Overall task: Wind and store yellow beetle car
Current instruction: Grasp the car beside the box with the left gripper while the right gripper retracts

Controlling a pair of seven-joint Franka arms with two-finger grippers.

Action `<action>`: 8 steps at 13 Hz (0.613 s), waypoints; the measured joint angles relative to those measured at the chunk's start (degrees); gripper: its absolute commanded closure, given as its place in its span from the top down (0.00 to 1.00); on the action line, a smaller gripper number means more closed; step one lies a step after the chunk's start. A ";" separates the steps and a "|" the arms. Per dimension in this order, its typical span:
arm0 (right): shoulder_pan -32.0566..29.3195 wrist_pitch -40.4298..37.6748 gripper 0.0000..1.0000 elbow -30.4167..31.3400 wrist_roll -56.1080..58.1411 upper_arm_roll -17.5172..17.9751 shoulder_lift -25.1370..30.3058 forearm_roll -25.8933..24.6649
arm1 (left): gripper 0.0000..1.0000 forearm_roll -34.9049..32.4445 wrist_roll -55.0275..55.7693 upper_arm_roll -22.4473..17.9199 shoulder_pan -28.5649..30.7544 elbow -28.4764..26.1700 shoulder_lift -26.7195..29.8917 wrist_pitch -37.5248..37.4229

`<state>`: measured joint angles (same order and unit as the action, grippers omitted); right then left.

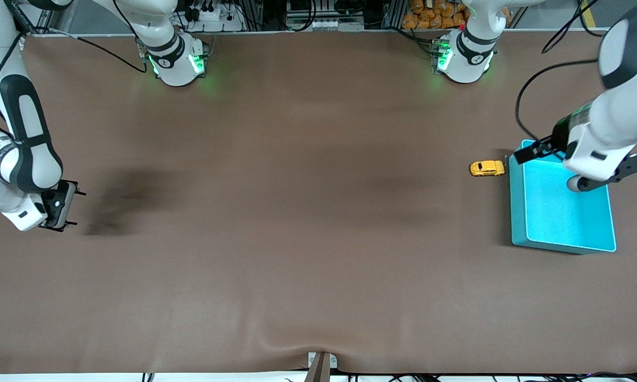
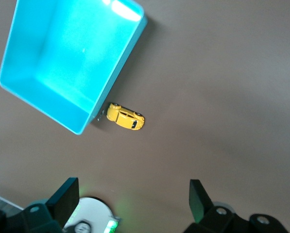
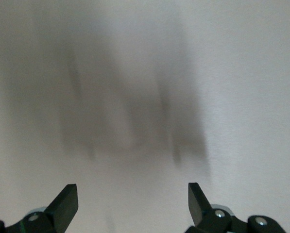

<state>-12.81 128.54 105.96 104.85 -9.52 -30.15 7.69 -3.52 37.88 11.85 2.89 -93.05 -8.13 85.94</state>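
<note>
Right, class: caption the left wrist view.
Open left gripper above yellow toy car beside the turquoise bin.

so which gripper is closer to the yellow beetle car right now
Left. The left gripper hangs open over the turquoise bin's edge, high above the yellow beetle car. The right gripper waits open at the right arm's end of the table, well away from it.

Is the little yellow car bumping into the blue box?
Apart. The front view shows a thin strip of table between the yellow beetle car and the turquoise bin.
</note>
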 measured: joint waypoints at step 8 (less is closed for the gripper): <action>2.97 -14.56 1.00 -16.10 -14.74 0.92 0.15 3.37 | 1.00 0.00 36.59 -0.19 0.80 -23.00 -0.51 22.65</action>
<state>-9.84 113.97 89.85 90.12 -8.60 -30.00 11.07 -3.52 74.47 11.65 3.69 -116.06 -8.63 108.58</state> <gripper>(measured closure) 0.000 0.000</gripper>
